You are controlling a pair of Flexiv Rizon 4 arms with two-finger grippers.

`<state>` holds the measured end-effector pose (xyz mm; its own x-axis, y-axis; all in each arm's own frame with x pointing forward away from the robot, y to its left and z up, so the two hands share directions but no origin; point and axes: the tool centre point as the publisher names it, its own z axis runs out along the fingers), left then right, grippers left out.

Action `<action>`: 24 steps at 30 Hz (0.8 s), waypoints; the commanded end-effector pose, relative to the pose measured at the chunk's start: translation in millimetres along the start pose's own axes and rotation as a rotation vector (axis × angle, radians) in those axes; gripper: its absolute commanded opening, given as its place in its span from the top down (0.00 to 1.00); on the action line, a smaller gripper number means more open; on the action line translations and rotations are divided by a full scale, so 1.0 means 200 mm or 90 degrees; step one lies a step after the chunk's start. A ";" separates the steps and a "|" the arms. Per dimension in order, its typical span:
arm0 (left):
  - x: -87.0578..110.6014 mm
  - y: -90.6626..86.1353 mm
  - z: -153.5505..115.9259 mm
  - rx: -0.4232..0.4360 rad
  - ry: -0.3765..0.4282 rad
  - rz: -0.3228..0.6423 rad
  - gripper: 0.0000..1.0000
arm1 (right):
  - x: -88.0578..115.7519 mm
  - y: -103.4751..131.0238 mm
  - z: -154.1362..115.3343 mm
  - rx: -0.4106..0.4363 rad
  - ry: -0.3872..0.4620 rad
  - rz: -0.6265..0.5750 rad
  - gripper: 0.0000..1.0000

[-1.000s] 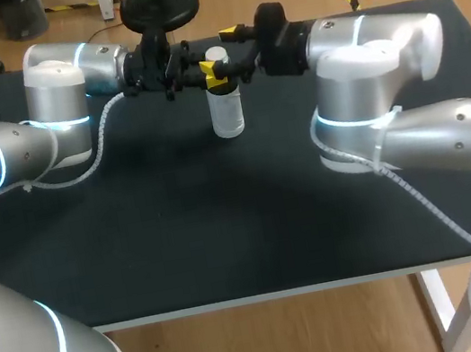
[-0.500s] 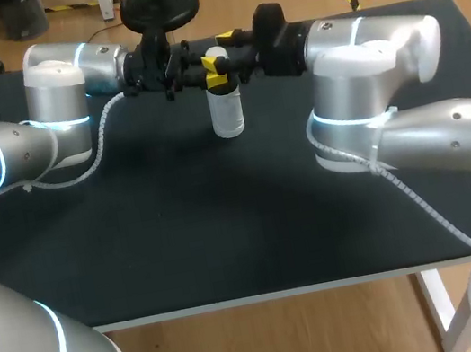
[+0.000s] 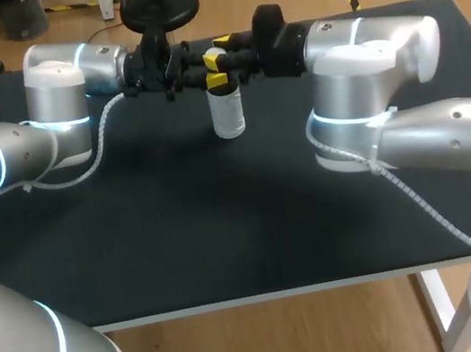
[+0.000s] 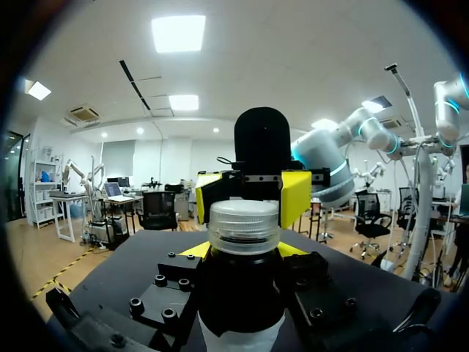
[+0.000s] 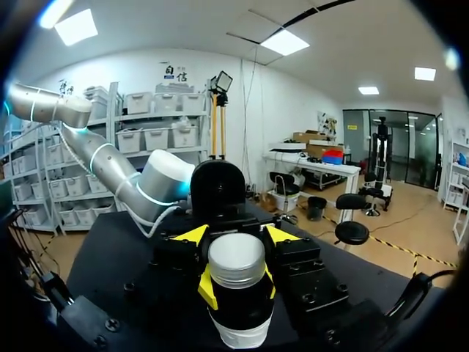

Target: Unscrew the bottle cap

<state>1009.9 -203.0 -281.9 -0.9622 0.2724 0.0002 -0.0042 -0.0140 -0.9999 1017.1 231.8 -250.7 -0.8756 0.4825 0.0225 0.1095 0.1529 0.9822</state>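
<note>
Dark table (image 3: 180,222) under both my arms carries the bottle (image 3: 227,115), which stands upright towards the far side. My left gripper (image 4: 242,253) comes at the bottle from its left. It is closed on the dark part just below the bottle cap (image 4: 244,226), with a yellow tip showing at each side. My right gripper (image 5: 238,284) comes from the bottle's right, a little higher, and its tips are pinched against the cap from two sides. I judge the twist itself is the step in hand. To do it well, I should hold the left clamp firm so the bottle cannot spin or tip. The right wrist should turn about the bottle's own upright axis and rise as the thread backs off, rather than drag the cap sideways.
</note>
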 end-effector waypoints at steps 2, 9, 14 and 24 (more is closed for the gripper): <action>-0.02 0.00 0.00 0.001 0.003 0.000 1.00 | -0.03 -0.02 -0.01 -0.007 0.063 -0.004 1.00; -0.02 0.00 0.00 0.001 0.003 0.000 1.00 | -0.04 -0.04 -0.02 -0.035 0.155 -0.018 1.00; -0.02 0.00 0.00 0.001 0.003 0.000 1.00 | -0.06 -0.05 -0.04 -0.041 0.235 -0.032 1.00; -0.02 0.00 0.00 0.001 0.003 0.000 1.00 | -0.04 -0.05 -0.04 -0.077 0.484 -0.026 1.00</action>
<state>1010.4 -207.7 -283.1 -0.9623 0.2720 0.0004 -0.0043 -0.0139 -0.9999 1012.6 222.4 -252.0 -0.9938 0.1016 0.0445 0.0495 0.0467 0.9977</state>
